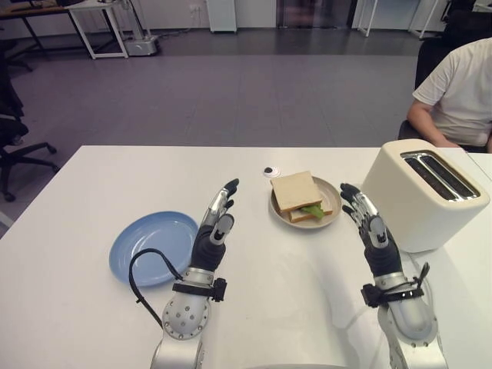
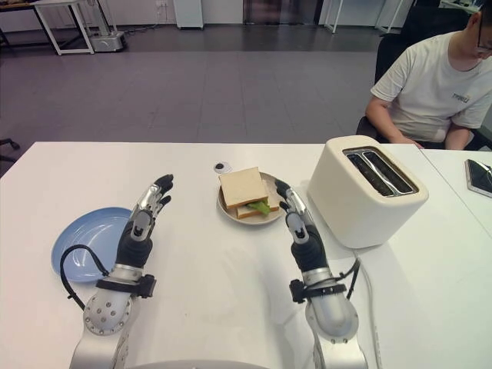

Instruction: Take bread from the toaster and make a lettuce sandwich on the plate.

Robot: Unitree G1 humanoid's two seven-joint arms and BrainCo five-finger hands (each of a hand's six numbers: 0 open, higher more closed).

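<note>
Left hand (image 1: 214, 232): fingers straight and spread, holding nothing, over the tabletop (image 1: 292, 292) between blue plate (image 1: 150, 247) and beige plate (image 1: 335, 204). Right hand (image 1: 373, 231): fingers likewise straight, nothing held, between beige plate and toaster (image 1: 419, 206). Contact of its fingertips with the plate rim: none. Sandwich (image 1: 297, 192) lies on the beige plate, lettuce (image 1: 312, 209) sticking out between the slices. Small white round object (image 1: 269, 171) with a dark spot just behind the plate. Right eye view adds a dark phone (image 2: 480, 177) at the right edge.
</note>
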